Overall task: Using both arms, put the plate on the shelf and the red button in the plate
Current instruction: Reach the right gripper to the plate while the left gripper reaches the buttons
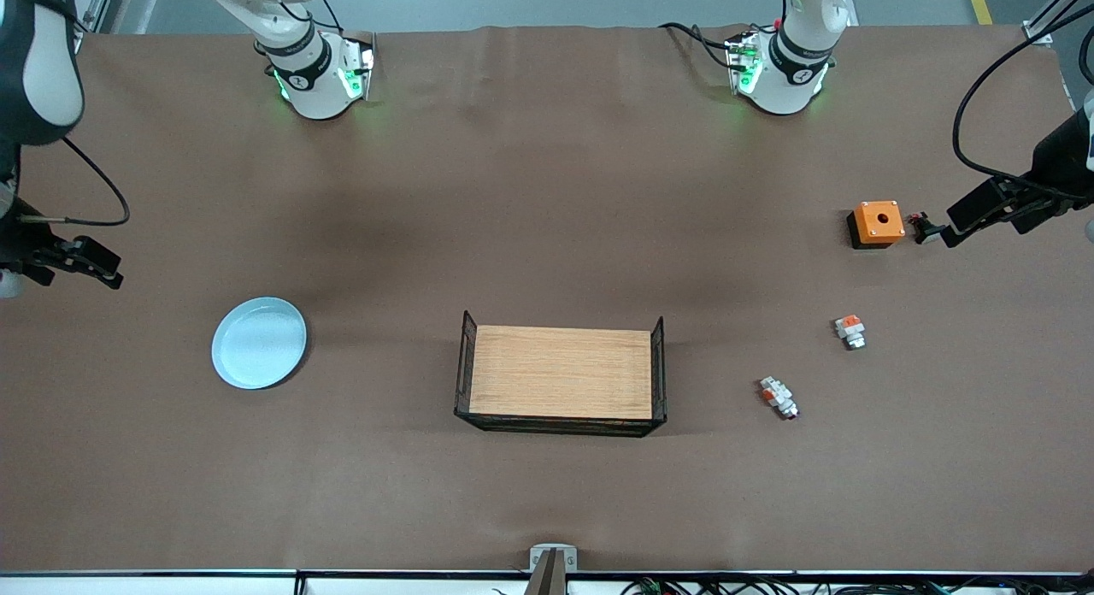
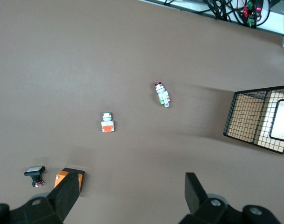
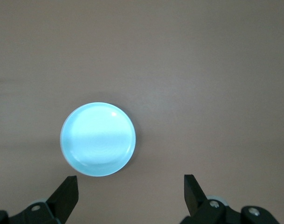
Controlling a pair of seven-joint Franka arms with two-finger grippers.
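We have two white arms with round white bases that glow green. Black bands with small marks ring the bases. Black cables loop from our arms. The left gripper point(image 2: 132, 193) and the right gripper point(image 3: 131, 196) are black, with small silver screws.

Plate point(image 3: 98, 139) showing smooth, glossy; table covering point(image 1: 547, 193) looking matt brown, cloth-like; tray point(image 1: 561, 374) showing wood-grain base, black wire mesh ends

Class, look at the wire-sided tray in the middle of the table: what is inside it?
Nothing lies in the tray; only its bare wooden floor shows. The table beneath is covered.
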